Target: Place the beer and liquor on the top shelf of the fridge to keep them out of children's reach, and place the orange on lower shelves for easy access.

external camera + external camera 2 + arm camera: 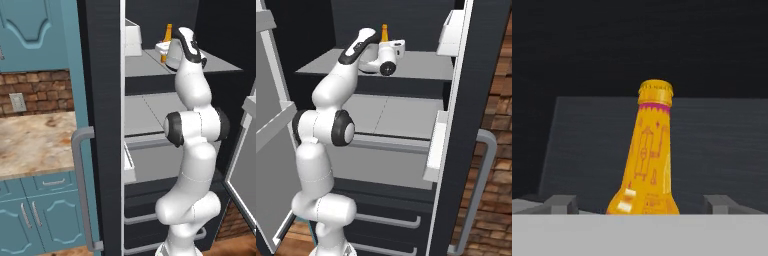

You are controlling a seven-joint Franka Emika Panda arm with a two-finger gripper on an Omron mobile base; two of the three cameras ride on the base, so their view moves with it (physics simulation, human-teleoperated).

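You see the beer (648,160) standing upright on the top shelf (421,65) of the fridge (102,125), between the wide-spread fingers (562,204) of the gripper (643,205).

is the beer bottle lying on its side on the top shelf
No, the beer stands upright on the top shelf, cap up, between the open fingertips of the gripper.

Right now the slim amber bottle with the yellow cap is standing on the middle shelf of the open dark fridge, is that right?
Not quite. The slim amber bottle stands on the top grey shelf of the open dark fridge, not the middle one; the right base view shows it.
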